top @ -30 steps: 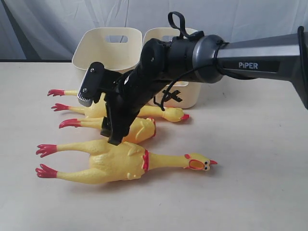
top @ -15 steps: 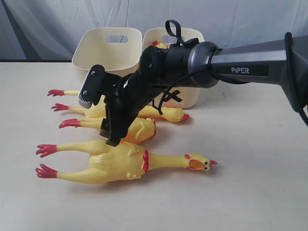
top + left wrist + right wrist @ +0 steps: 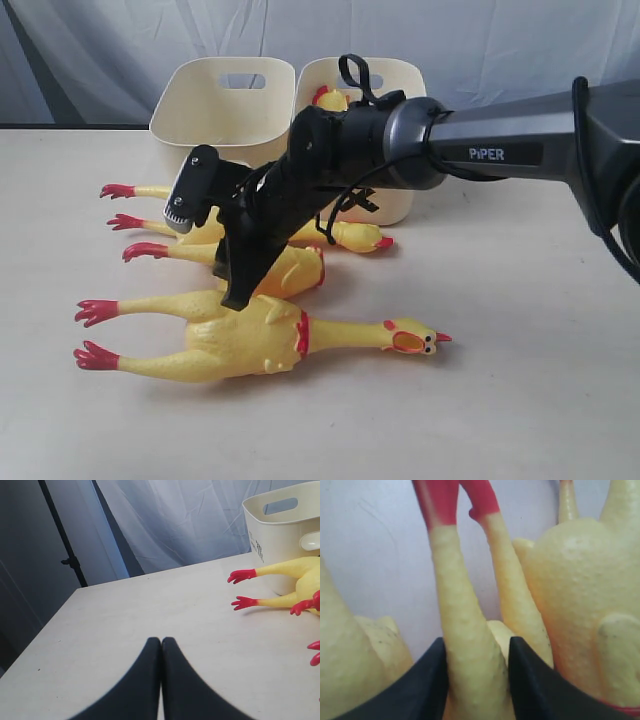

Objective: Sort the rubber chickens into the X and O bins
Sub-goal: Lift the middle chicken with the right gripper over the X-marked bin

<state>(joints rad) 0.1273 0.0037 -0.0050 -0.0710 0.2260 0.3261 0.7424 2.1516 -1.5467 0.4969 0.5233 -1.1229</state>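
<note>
1. Three rubber chickens lie side by side on the pale worktop [image 3: 520, 380] in the left half of the exterior view, all pointing right. They are the back chicken [image 3: 350, 237], the smaller middle chicken [image 3: 295, 270] and the large front chicken [image 3: 240, 340], which is nearest the lower edge.
2. The left pincer [image 3: 161, 680] shows only in its own wrist view. Its two black fingers are pressed together with nothing between them, and bare worktop lies beyond them.
3. In the upper centre-left of the exterior view stands the left bin [image 3: 215, 110], cream, with no mark visible from this side.
4. The right pincer [image 3: 235, 293] slants down from the upper right into the middle of the row. In its wrist view its fingers [image 3: 427, 680] sit on both sides of one yellow leg [image 3: 465, 645] and touch it, so it is clamped there. This appears to be the middle chicken's leg, though the arm covers the spot in the exterior view.
5. Just right of the left bin stands the X bin [image 3: 400, 205], its black X half covered by the arm. A chicken head [image 3: 330, 98] with a red comb shows above its rim.
6. The dark arm [image 3: 500, 150], marked PIPER, runs off the right edge.
</note>
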